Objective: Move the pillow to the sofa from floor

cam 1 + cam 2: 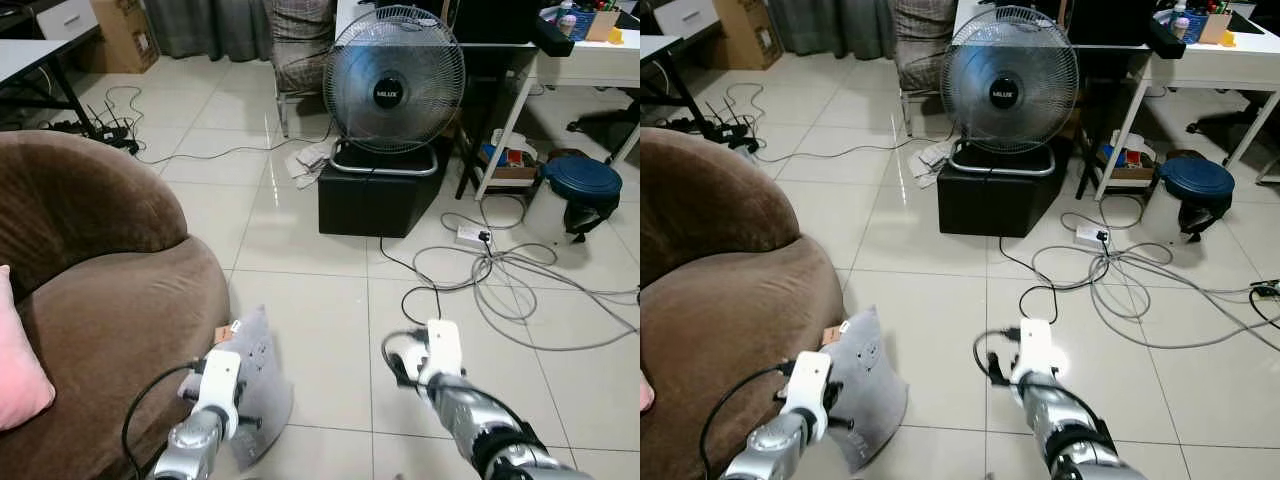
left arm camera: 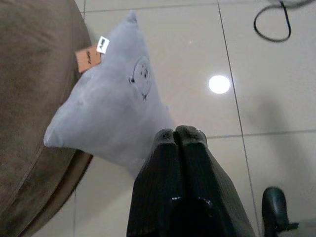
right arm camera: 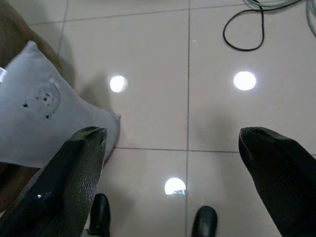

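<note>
— Where's the grey pillow?

— On the tiled floor, leaning against the brown sofa, with an orange tag and a white tag at its upper edge. It sits just ahead of the left gripper, whose fingers are pressed together and holding nothing.

— And the right gripper?

— Fingers spread wide over bare tile, the pillow just beyond its one fingertip. Black cable loops lie further ahead.
</note>
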Controlling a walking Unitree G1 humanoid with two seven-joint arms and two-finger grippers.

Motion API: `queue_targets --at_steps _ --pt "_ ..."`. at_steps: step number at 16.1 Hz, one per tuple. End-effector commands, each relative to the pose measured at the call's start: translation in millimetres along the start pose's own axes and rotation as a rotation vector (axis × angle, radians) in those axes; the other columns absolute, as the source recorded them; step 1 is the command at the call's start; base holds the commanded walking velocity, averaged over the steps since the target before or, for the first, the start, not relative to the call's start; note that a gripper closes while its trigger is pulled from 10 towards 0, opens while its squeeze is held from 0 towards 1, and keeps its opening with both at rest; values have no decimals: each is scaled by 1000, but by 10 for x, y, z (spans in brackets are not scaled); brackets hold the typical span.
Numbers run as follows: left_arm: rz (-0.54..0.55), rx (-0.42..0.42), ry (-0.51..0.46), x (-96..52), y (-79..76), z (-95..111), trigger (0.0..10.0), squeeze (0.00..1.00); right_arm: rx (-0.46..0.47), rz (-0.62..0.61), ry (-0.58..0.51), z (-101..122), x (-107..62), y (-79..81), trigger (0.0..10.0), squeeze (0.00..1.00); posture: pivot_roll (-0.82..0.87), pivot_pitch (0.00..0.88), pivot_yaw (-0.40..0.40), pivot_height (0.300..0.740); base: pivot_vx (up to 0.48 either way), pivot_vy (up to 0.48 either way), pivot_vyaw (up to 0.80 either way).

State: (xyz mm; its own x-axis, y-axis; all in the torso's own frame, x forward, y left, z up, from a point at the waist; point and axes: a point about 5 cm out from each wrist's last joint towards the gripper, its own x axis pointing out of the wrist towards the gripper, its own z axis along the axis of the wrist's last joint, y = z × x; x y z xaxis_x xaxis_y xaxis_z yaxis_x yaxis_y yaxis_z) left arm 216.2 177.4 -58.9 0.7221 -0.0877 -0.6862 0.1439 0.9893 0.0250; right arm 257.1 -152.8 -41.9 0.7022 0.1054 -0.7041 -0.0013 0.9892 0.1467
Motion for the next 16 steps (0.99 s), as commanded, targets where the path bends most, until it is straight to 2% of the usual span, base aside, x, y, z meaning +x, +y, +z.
queue_targets --at_steps 1,2,4,5,8,9,11,12,13,15,16 --pt "1 45 -31 -11 26 53 10000 0 -27 13 -6 -19 -13 -20 10000 0 106 0 15 740 0 0 0" --pt "-7 44 -44 -28 31 58 10000 0 -32 20 -15 -36 -25 -33 10000 0 109 0 21 740 0 0 0" --pt "-50 34 -190 -180 74 235 10000 0 5 40 -125 53 -122 -104 10000 0 93 0 41 740 0 0 0" --pt "-52 33 -226 -238 106 300 10000 0 0 40 -161 93 -165 -112 10000 0 86 0 50 740 0 0 0" --pt "-26 30 -299 -472 211 476 10000 0 -21 49 -263 181 -371 -49 10000 0 74 0 72 740 0 0 0" --pt "20 16 -352 -637 214 527 10000 0 -37 40 -325 238 -594 -48 10000 0 74 0 72 740 0 0 0" --pt "157 71 -442 -770 308 622 10000 0 -50 50 -337 219 -794 -46 10000 0 69 0 68 740 0 0 0" --pt "175 67 -452 -788 324 637 10000 0 -55 50 -337 212 -823 -49 10000 0 69 0 68 740 0 0 0" --pt "169 20 -414 -801 318 594 10000 0 -49 45 -345 230 -907 -52 10000 0 65 0 64 740 0 0 0" --pt "103 25 -370 -825 169 487 10000 0 -50 40 -371 294 -966 -36 10000 0 61 0 64 740 0 0 0" --pt "88 27 -395 -853 128 514 10000 0 -50 55 -373 316 -991 -19 10000 0 61 0 64 740 0 0 0"
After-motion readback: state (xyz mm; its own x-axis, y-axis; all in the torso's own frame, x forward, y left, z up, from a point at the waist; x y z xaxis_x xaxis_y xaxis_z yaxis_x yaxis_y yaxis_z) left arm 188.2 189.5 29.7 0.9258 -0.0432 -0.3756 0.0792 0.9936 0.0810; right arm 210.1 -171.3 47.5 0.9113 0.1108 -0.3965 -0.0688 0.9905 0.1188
